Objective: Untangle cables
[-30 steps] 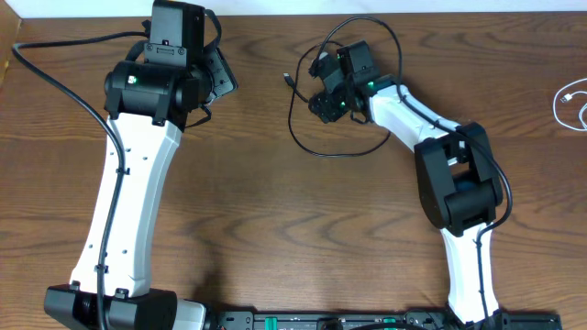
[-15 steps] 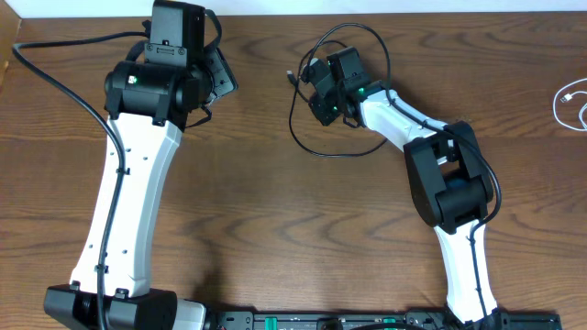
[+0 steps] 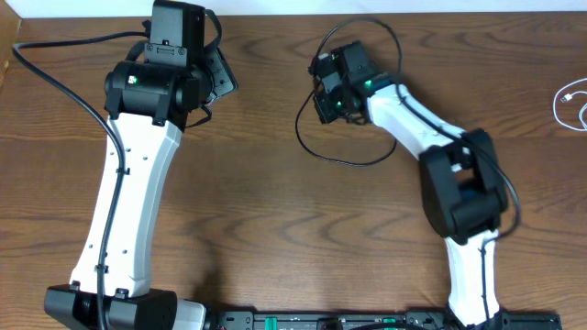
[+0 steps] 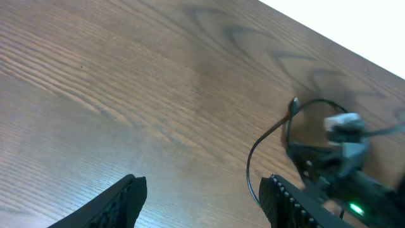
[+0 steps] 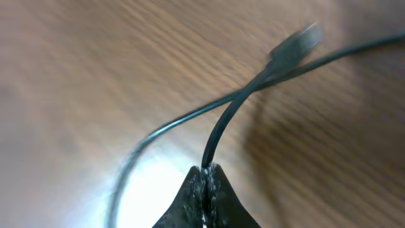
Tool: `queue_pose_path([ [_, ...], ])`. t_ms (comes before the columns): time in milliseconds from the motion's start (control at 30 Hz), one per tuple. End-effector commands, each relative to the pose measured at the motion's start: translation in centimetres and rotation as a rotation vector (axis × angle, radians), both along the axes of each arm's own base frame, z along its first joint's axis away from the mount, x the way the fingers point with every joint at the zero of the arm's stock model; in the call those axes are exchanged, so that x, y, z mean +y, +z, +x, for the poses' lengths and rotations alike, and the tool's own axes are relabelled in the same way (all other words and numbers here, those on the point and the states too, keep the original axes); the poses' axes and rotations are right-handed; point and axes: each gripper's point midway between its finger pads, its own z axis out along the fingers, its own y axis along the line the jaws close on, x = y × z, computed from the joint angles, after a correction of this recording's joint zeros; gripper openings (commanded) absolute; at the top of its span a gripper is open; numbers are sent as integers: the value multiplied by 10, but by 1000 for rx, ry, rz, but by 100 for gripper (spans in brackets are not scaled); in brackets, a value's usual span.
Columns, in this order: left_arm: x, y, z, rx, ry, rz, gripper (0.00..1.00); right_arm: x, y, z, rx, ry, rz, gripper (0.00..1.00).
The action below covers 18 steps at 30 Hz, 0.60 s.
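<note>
The black cable (image 3: pixel 341 161) lies in a loose loop on the wooden table (image 3: pixel 275 229) around my right gripper (image 3: pixel 326 95). In the right wrist view my right gripper (image 5: pixel 205 172) is shut on the black cable (image 5: pixel 221 130) near its plug (image 5: pixel 296 42), where the cord crosses over itself. The white cable (image 3: pixel 570 99) lies alone at the table's far right edge. My left gripper (image 3: pixel 220 79) stands open at the back left with nothing between its fingers (image 4: pixel 124 201). It looks across the table at the black cable (image 4: pixel 264 140).
The thick black wire (image 3: pixel 64 78) of the left arm curves over the table's back left corner. The table's back edge (image 3: pixel 440 11) runs just behind the black loop.
My right gripper has shut on the black cable and pulled back a little to the right. The plug end has left the table and the loop has shifted right. The left arm has not moved.
</note>
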Motion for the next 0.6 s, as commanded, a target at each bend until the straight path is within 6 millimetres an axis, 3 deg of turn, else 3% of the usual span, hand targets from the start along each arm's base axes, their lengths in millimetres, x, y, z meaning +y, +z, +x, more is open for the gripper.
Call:
queue_pose_path([
  [0,-1,-1,0,2,3,-2,63,12,62,-16,-28,70,109,1],
  [233,-1,-1,0,3,3,-1,63,-4,35,-73,180,165,-9,1],
  [367,-1,0,1,-3,3,-3,63,-12,25,-108,249,305,-92,1],
  [467,-1,1,3,-9,3,-4,63,-17,18,-121,266,374,-150,6],
  [567,-1,1,2,-6,3,-3,63,-33,9,-113,277,283,-231,3],
])
